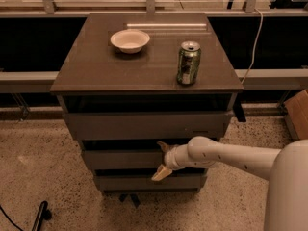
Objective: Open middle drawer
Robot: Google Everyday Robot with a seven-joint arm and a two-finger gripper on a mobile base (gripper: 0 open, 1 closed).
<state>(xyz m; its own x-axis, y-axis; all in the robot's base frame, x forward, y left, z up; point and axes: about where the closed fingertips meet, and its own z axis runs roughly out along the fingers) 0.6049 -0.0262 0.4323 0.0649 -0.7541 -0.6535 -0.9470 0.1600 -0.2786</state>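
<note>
Speckled floor (33, 167) lies under a dark cabinet with three drawers. On its top surface (96, 71) stand a white bowl (130, 40) and, well apart to the right, an upright green can (188, 63). The middle drawer (120, 160) sits between the tall top drawer (144, 125) and the bottom drawer (139, 182). The pincer (160, 160) on the white arm (231, 155) is at the front of the middle drawer, spread wide: one finger at the panel's upper edge, the other at its lower edge.
</note>
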